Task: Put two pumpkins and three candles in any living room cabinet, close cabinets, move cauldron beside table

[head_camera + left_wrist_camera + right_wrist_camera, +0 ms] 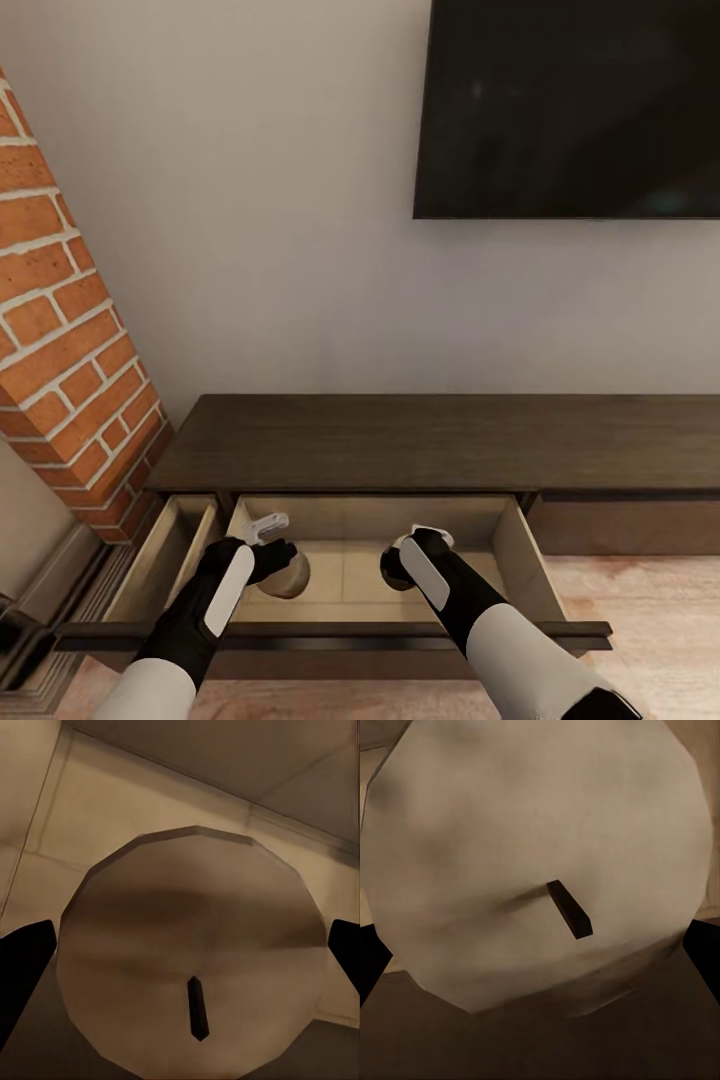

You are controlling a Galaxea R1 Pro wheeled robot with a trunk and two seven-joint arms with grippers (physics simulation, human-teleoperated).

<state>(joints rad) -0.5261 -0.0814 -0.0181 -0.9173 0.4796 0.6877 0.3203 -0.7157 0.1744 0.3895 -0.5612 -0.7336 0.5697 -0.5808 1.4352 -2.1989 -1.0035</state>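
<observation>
The dark brown cabinet (450,440) has a wide pale drawer (522,560) pulled open, and both my arms reach down into it. A beige candle (297,582) sits under my left gripper (285,565). In the left wrist view that candle (195,907) shows its flat top and dark wick, with the black fingers (22,967) pressed against its sides. My right gripper (396,570) is lowered over the drawer's middle. Its wrist view shows a second candle (540,832) held between its fingers (705,952). The pumpkins and cauldron are out of view.
A narrower compartment of the same open drawer (160,560) lies to the left of the wide one. A brick column (60,340) rises at the left, and a dark TV (570,110) hangs on the wall above the cabinet. Wooden floor (650,620) lies at the right.
</observation>
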